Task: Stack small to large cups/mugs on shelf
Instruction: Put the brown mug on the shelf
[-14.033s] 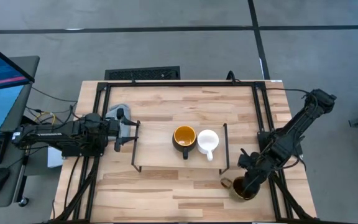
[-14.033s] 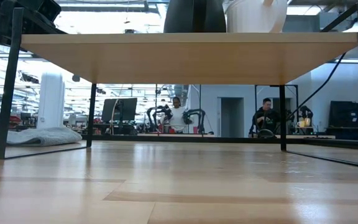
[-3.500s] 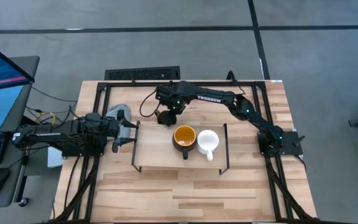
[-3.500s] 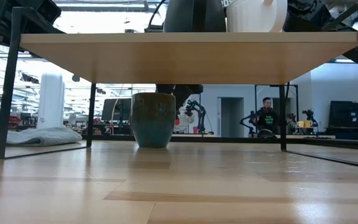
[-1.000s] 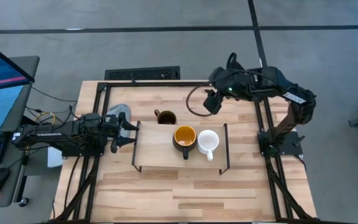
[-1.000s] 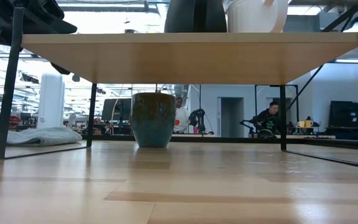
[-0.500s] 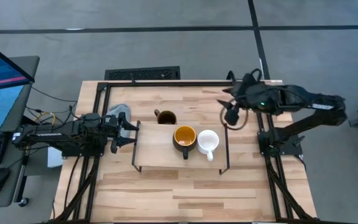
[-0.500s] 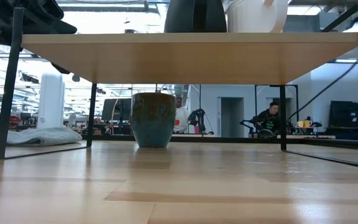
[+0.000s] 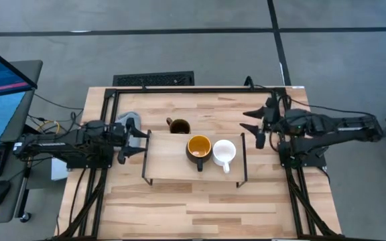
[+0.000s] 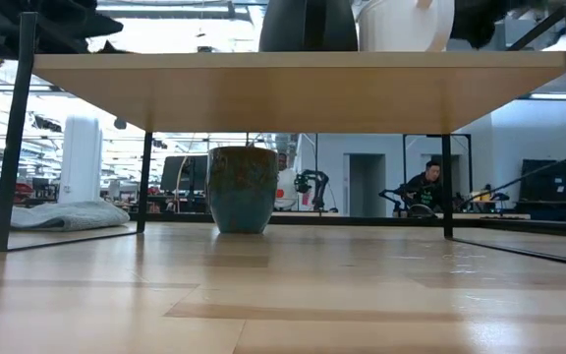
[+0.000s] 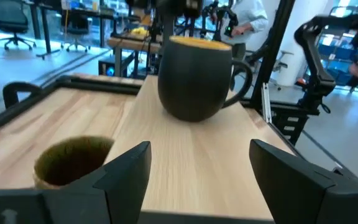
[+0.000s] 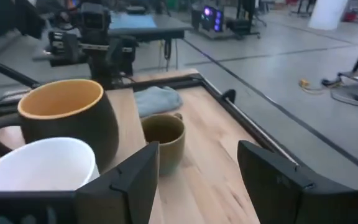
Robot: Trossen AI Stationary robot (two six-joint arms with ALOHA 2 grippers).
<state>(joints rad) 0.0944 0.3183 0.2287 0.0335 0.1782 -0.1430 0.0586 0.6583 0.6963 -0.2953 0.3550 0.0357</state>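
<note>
The shelf [image 9: 173,167] carries the dark mug with a yellow inside [image 9: 199,148] and the white mug [image 9: 224,152], side by side on its right half. The olive mug [image 9: 178,126] stands on the tabletop just behind the shelf's far edge; the low view shows the olive mug [image 10: 242,189] upright on its base. My left gripper [image 9: 141,140] is open and level at the shelf's left end, facing the dark mug [image 11: 194,78]. My right gripper [image 9: 254,127] is open near the shelf's far right corner, facing the olive mug.
A grey cloth [image 9: 127,120] lies at the table's far left, behind my left gripper. Black frame rails [image 9: 193,89] run along the far and side edges. The shelf's left half is bare board. People sit in the room beyond the table [image 10: 423,187].
My right gripper has drawn back from over the table's far middle toward the right edge, coming down and tipping up to nearly level; it stays open. The olive mug stands where it was, behind the shelf.
</note>
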